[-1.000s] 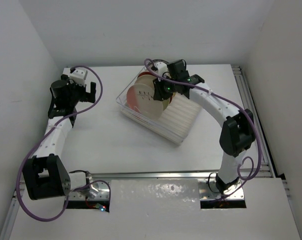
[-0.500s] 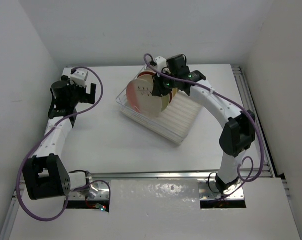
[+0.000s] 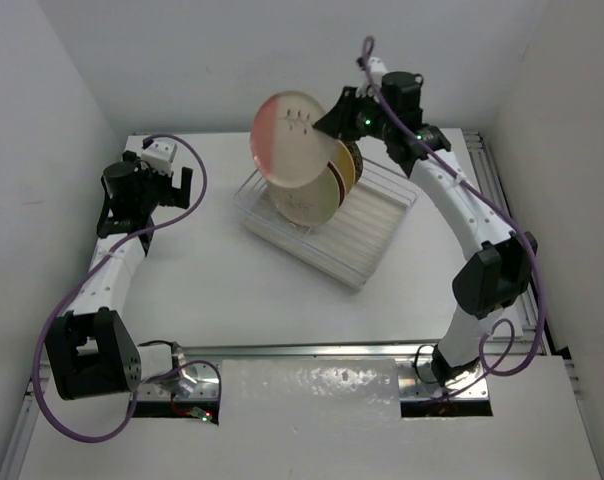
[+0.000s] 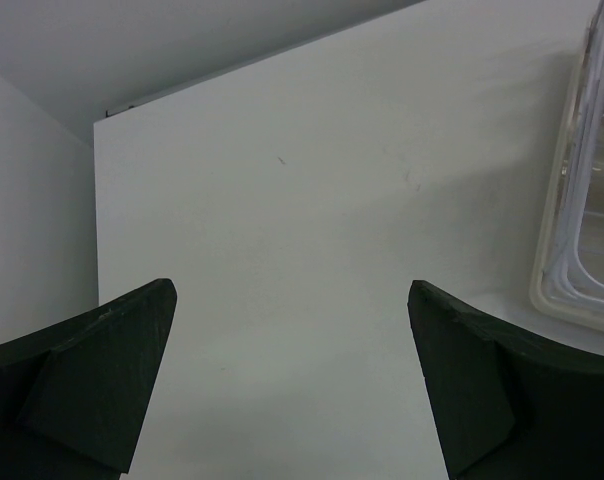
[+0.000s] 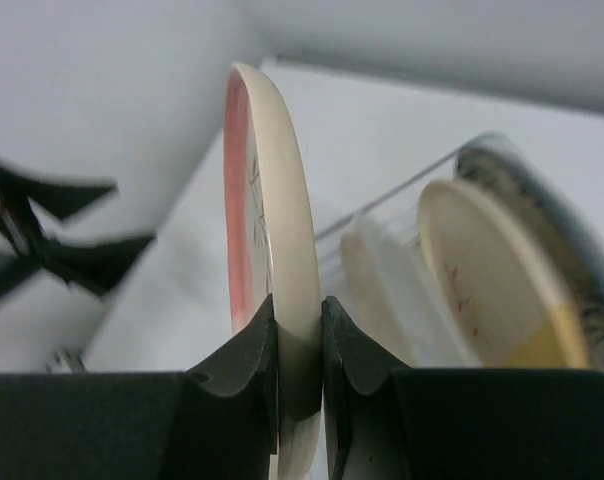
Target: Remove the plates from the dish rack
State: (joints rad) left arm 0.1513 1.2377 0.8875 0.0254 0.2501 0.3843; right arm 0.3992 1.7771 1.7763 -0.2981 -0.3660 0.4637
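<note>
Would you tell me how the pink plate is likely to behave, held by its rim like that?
The pink plate looks rigid, so it should not flex. The right gripper pinches only a small patch of its smooth rim, so it may pivot or slip. Held in the air above the dish rack, it would probably chip if dropped.

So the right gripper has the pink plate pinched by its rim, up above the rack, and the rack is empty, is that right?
Not quite. The right gripper does pinch the pink plate by its rim above the rack, but the rack isn't empty: at least a cream plate stands in it, as the top view shows.
</note>
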